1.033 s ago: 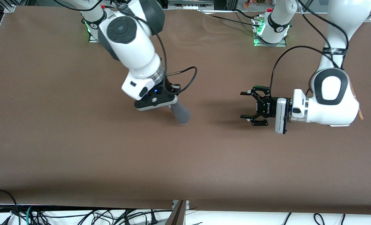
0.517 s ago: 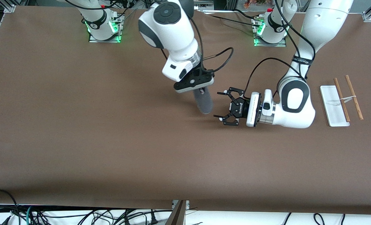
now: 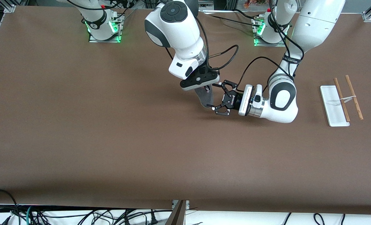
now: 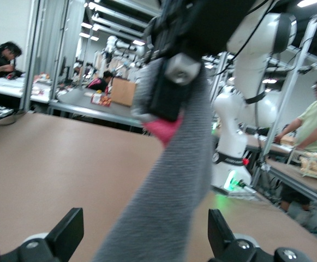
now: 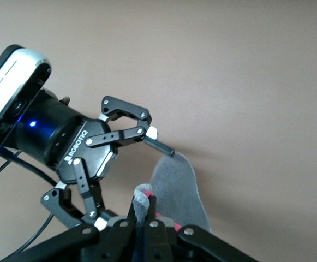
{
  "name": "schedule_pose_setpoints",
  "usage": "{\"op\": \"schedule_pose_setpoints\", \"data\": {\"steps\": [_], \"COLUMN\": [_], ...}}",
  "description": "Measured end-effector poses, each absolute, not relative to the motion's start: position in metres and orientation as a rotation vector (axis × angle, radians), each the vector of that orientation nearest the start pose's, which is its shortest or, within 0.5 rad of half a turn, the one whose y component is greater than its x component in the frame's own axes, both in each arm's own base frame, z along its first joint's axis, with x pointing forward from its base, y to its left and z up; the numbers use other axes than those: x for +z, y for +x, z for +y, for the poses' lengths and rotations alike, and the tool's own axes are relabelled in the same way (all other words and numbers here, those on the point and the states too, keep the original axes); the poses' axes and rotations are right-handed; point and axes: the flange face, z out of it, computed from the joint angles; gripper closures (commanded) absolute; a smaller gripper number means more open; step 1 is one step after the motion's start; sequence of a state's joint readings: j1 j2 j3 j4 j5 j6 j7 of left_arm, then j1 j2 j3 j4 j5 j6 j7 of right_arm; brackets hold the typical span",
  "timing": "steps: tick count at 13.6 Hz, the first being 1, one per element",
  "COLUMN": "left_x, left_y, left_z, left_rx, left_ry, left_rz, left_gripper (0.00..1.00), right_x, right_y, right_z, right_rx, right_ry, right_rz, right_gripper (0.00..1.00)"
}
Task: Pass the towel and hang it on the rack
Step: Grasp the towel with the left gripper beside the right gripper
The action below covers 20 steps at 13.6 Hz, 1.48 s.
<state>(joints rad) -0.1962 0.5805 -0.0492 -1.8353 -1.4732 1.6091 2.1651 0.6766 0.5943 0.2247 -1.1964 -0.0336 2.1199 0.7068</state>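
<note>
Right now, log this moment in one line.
phase: handover | right end effector: shut on towel | left end effector: open around towel | rack: bare

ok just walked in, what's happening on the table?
Mid-handover. The right gripper is shut on the towel, which hangs down over the middle of the table. The left gripper is open, its fingers either side of the towel, not yet closed. The rack sits toward the left arm's end, nothing on it.

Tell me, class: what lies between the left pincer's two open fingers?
The towel hangs between them, untouched, gripped from above by the shut right pincer. The left wrist view shows it best, with a finger on either side.
</note>
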Motion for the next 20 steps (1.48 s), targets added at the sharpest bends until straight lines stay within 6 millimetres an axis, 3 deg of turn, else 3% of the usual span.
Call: {"op": "schedule_pose_setpoints", "data": {"steps": [6,7,10,11,20], "left_x": [0.215,0.207,0.191,0.191,0.192], "left_y": [0.556,0.554,0.55,0.55,0.553], "left_z": [-0.234,-0.233,-0.234,-0.233,-0.228], "left_rx": [0.813,0.81,0.823,0.829,0.853], "left_ry": [1.145,1.145,1.13,1.127,1.122], "left_rz": [-1.221,-1.218,-1.228,-1.233,-1.242], "left_gripper": [0.01,0.14,0.86,1.0,1.0], "right_x": [0.481,0.481,0.481,0.481,0.482], "right_y": [0.506,0.506,0.507,0.507,0.509], "right_z": [0.56,0.56,0.56,0.56,0.558], "right_rx": [-0.262,-0.262,-0.264,-0.265,-0.269], "right_ry": [-2.809,-2.809,-2.809,-2.809,-2.81], "right_rz": [-0.206,-0.206,-0.204,-0.204,-0.198], "right_gripper": [1.0,1.0,1.0,1.0,1.0]}}
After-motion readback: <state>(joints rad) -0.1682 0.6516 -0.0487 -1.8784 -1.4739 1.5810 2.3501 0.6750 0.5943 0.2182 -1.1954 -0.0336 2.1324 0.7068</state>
